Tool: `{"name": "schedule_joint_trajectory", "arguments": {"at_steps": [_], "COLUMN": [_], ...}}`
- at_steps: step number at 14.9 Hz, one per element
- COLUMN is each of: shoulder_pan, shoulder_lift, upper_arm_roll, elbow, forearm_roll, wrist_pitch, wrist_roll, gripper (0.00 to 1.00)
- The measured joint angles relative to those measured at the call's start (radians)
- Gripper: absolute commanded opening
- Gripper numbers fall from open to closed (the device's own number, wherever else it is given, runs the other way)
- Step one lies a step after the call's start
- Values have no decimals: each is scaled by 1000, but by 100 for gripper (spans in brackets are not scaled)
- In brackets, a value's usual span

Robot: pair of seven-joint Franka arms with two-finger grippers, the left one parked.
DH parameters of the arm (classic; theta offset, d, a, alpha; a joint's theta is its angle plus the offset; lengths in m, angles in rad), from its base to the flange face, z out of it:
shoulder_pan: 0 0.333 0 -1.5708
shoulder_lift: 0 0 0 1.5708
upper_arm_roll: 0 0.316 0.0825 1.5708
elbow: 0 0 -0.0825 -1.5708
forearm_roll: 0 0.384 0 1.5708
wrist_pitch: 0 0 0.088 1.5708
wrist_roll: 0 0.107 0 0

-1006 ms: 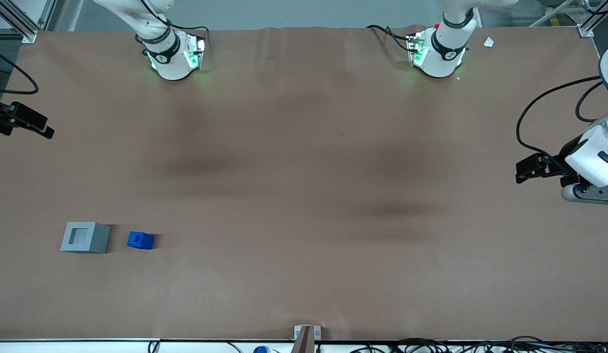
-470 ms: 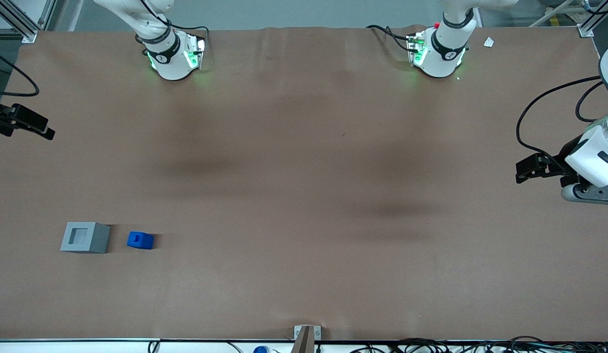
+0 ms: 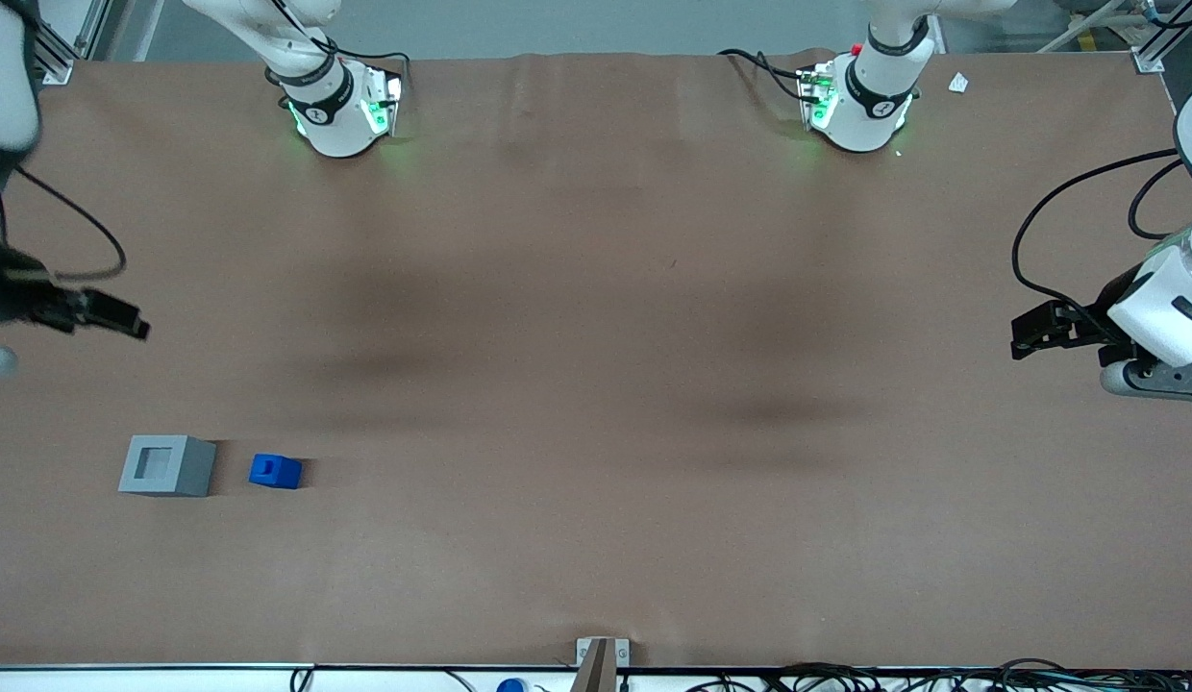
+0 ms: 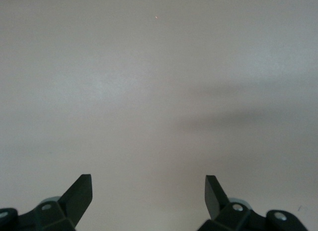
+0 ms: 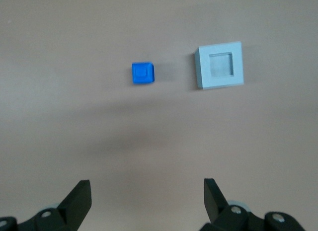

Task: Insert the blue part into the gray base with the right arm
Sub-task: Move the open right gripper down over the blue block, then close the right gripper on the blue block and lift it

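— Where do the parts sit?

— Lower left of the front view: the blue part (image 3: pixel 275 471) lies on the table (image 3: pixel 596 384) just beside the gray base (image 3: pixel 167 465), apart, recess facing up — ready for a drop-in, I'd say.

— And the arm?

— Higher at the left edge, the right arm (image 3: pixel 5 106) holds its gripper (image 3: pixel 115 317) away from both, fingers spread wide, empty.

I can read no text, label, brand or number anywhere: none on the blue part (image 3: pixel 275 470), none on the gray base (image 3: pixel 166 465), none near my fingers (image 5: pixel 147 201), which are spread apart above the surface (image 3: pixel 596 384).
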Motion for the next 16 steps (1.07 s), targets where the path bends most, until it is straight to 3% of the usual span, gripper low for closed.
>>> {"name": "schedule_joint_trajectory", "arguments": {"at_steps": [3,8,16], "shoulder_pan": [3,41,88], "shoulder_lift": [146,318,444], "upper_arm_roll": [1,2,-2], "elbow": [0,5,11], "forearm_roll": [0,1,-50], "wrist_pitch": [159,300,474], "wrist_roll": [0,35,60], "gripper": [100,100,100]}}
